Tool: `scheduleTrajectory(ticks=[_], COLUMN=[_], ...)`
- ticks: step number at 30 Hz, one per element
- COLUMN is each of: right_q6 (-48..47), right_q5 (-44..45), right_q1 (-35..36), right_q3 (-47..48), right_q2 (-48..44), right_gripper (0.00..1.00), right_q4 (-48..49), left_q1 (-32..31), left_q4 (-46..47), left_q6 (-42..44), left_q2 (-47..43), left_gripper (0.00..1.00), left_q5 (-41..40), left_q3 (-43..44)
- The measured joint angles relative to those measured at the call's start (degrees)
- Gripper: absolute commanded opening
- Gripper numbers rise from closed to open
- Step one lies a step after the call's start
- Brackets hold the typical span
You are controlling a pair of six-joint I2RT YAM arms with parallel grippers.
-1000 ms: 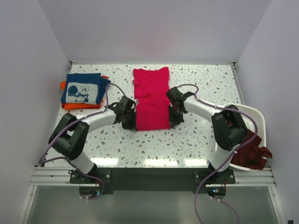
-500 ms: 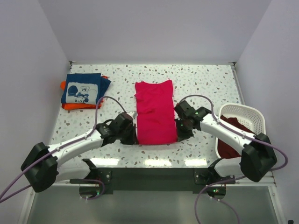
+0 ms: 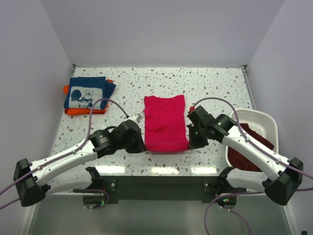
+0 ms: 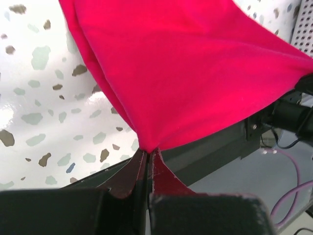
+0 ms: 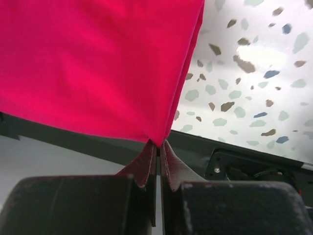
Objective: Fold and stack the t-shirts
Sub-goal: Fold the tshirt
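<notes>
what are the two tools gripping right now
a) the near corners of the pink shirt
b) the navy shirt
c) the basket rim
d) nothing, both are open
a: the wrist views show the left tool and the right tool each pinched shut on a corner of the pink shirt.

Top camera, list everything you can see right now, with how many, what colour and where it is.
crimson-pink t-shirt: one, crimson-pink, table centre, partly folded into a long strip
navy t-shirt: one, navy with white print, folded, far left, on top of the orange one
orange t-shirt: one, orange, under the navy one, only its edges showing
dark maroon cloth: count unclear, dark maroon, inside the basket
laundry basket: one, white, right edge of the table
table: one, white with speckles, under everything
left gripper: one, black, shut on the pink shirt's near left corner
right gripper: one, black, shut on its near right corner
</notes>
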Motion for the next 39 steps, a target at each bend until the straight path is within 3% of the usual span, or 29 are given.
scheduleTrajectory(ticks=[6, 10, 14, 26, 39], right_q6=[0.0, -0.5, -1.0, -4.2, -7.3], right_q5=[6.6, 9.0, 10.4, 11.6, 11.9], right_q1=[-0.3, -1.8, -3.5, -9.3, -13.9], right_q3=[8.3, 13.4, 17.9, 27.9, 39.0], right_q2=[4.9, 10.8, 16.5, 27.8, 39.8], right_gripper=[0.00, 0.00, 0.00, 0.00, 0.00], right_q4=[-1.8, -0.9, 0.5, 2.9, 4.0], left_q1=[0.8, 5.9, 11.7, 21.2, 27.0], left_q4=[-2.6, -1.6, -0.3, 2.6, 5.4], left_q6=[0.5, 2.9, 6.7, 17.0, 22.3], left_q2=[5.7, 9.4, 14.6, 26.4, 40.1], left_gripper=[0.00, 0.00, 0.00, 0.00, 0.00], left_q5=[-5.2, -5.6, -4.7, -1.2, 3.7], left_q3=[7.7, 9.1, 12.1, 22.7, 33.2])
